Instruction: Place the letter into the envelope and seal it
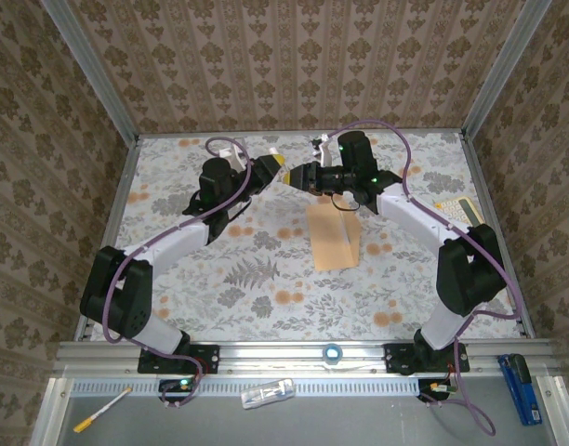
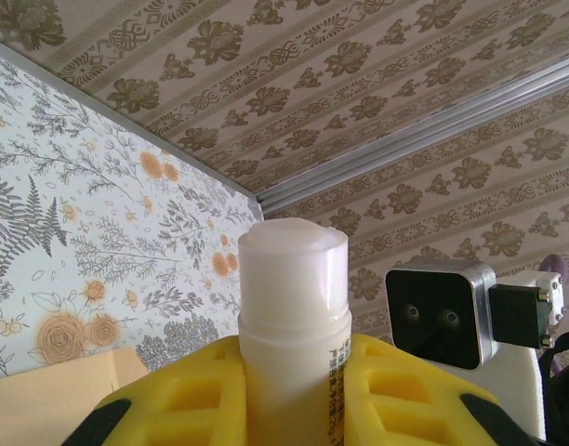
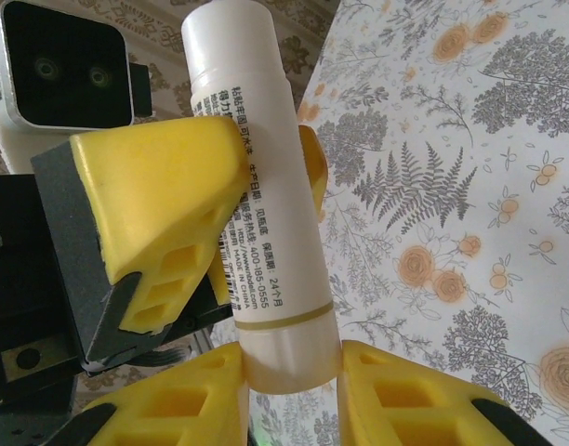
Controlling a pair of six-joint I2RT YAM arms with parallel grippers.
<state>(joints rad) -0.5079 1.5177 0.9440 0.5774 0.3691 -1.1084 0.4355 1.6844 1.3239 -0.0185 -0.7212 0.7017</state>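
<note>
We count one envelope (image 1: 333, 237), one white tube (image 3: 257, 186), two grippers. Envelope lies flat at centre of table (image 1: 219, 288); what is inside it we cannot tell. Left gripper (image 2: 294, 362) clamps tube body. Right gripper (image 3: 292, 372) pinches tube's other end, fingers narrow against both sides. Grippers meet toward table's far edge. Envelope lies just on their near side, touched by neither.

The tube (image 2: 294, 297) has its lower end hidden between the left fingers (image 2: 182, 395), and its side print can be read in the right wrist view. The right arm (image 1: 405, 209) covers the envelope's (image 1: 334, 243) far end and part of the calculator (image 1: 455, 209) at the worktop's right edge.
</note>
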